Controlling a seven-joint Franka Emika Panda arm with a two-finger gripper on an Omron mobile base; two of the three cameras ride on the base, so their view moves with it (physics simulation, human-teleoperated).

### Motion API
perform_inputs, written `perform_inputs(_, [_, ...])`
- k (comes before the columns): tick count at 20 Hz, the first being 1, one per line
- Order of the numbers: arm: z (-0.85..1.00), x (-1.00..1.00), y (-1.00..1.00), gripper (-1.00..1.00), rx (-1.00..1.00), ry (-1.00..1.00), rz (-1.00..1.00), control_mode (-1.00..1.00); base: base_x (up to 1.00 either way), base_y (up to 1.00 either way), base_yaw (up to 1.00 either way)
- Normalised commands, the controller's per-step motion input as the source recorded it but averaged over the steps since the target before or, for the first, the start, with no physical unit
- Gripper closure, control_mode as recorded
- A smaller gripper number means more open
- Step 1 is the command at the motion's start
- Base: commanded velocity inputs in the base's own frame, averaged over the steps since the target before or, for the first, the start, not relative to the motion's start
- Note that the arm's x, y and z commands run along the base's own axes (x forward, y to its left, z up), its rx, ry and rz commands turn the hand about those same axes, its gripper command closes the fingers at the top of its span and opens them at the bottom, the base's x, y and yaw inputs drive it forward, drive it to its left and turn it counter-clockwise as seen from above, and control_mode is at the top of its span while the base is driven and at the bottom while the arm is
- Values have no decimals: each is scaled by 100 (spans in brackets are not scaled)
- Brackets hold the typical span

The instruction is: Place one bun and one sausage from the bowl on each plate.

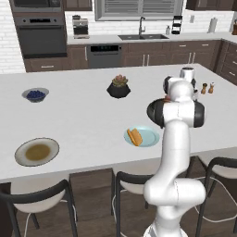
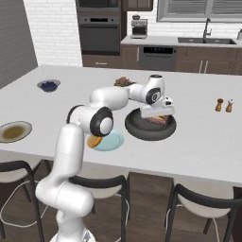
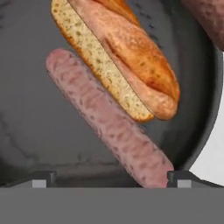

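Gripper: we hover our gripper (image 3: 107, 181) low over the dark bowl (image 2: 134, 127), jaws spread wide and empty, astride one end of a sausage (image 3: 107, 127).
In the bowl: that sausage lies beside a bun (image 3: 122, 57); a second sausage (image 3: 210, 19) shows at the bowl's edge.
Blue plate: the light blue plate (image 1: 149, 137) already carries one bun (image 1: 134, 136); we see no sausage there.
Grey-rimmed plate: the larger plate (image 1: 21, 159) sits well apart, holding a brown liquid.
Left, we judge: both sausages and one bun.
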Motion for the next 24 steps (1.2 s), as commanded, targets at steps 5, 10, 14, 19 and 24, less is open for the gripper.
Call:
perform_inputs(5, [-16,25,0,-100,-25,2,11,-100,0,0,0])
perform_inputs(10, [-6,15,-4,-100,-9,-2,6,-100,0,0,0])
perform_inputs(14, [-11,-27,-2,-100,0,-4,2,-100,0,0,0])
perform_inputs(19, [-4,-24,0,-100,0,-4,1,-100,0,0,0])
perform_inputs(24, [-22,0,0,-100,0,0,2,-100,0,0,0])
